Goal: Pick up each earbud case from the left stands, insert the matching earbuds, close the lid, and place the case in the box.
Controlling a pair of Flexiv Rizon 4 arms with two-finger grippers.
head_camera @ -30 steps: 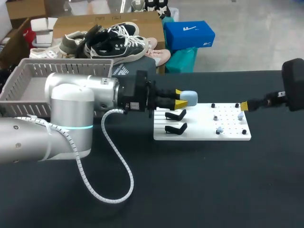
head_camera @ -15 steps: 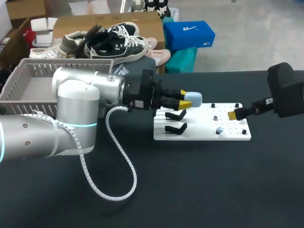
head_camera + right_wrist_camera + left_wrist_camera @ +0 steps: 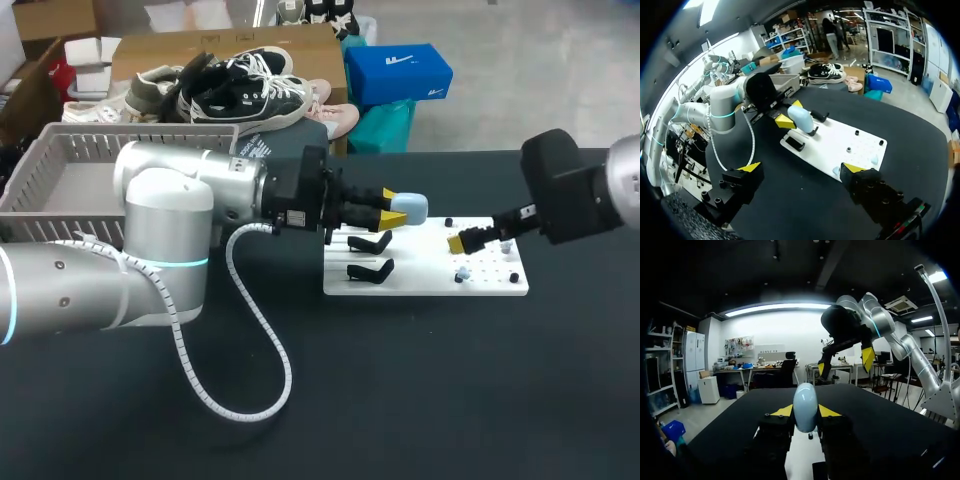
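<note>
A pale blue earbud case (image 3: 410, 207) hangs above the left end of the white board (image 3: 425, 283), lid closed, with my left gripper (image 3: 395, 207) shut on it from two sides. In the left wrist view the case (image 3: 805, 407) sits upright between the yellow tips. Two black stands (image 3: 370, 241) below it are bare. Small earbuds (image 3: 463, 272) lie on the board's right half. My right gripper (image 3: 462, 242) hovers over that half, open wide and holding nothing. In its own view the right gripper (image 3: 801, 168) faces the board (image 3: 840, 145) and the case (image 3: 801, 119).
A grey slatted basket (image 3: 130, 130) stands at the back left behind my left arm. The arm's white cable (image 3: 250, 340) loops down over the black tabletop. Small black pegs (image 3: 513, 277) dot the board's right end.
My right arm has swung left, bringing its open gripper from the board's right edge to above the earbuds. My left arm carried the case slightly to the right, then held.
</note>
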